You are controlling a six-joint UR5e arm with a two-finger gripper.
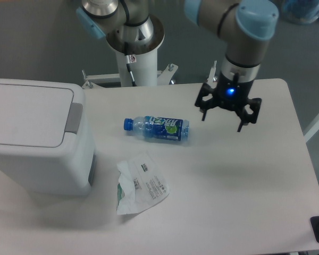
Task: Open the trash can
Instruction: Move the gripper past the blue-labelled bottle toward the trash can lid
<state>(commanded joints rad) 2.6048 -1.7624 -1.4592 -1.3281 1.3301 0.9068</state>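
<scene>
The trash can (37,138) stands at the counter's edge, well apart from my jaws and to their left in the camera view, slightly nearer the camera than they are. It is a large boxy white bin with rounded corners. Its flat white lid (27,114) lies shut and level. The grey rectangular push tab (74,118) sits on the lid's edge that faces my jaws. Nothing touches the bin.

My gripper (227,111) hangs above the counter (244,202), over its far half. My jaws are spread apart and hold nothing. The fingers (242,118) point downward, clear of the surface. A blue light shows on the gripper body above them. A faint shadow lies on the counter below and toward the camera from my jaws.

A clear plastic bottle (156,128) lies on its side between my jaws and the trash can, nearer to my jaws. It has a blue cap that points toward the bin, and a blue and green label. It touches neither.

A crumpled white plastic wrapper (141,183) with green print lies flat on the counter, nearer the camera than the bottle, to the left of my jaws and apart from the bin.

Behind the counter, beyond my jaws and to their left, rises the white pedestal (135,56) of the arm's base.
</scene>
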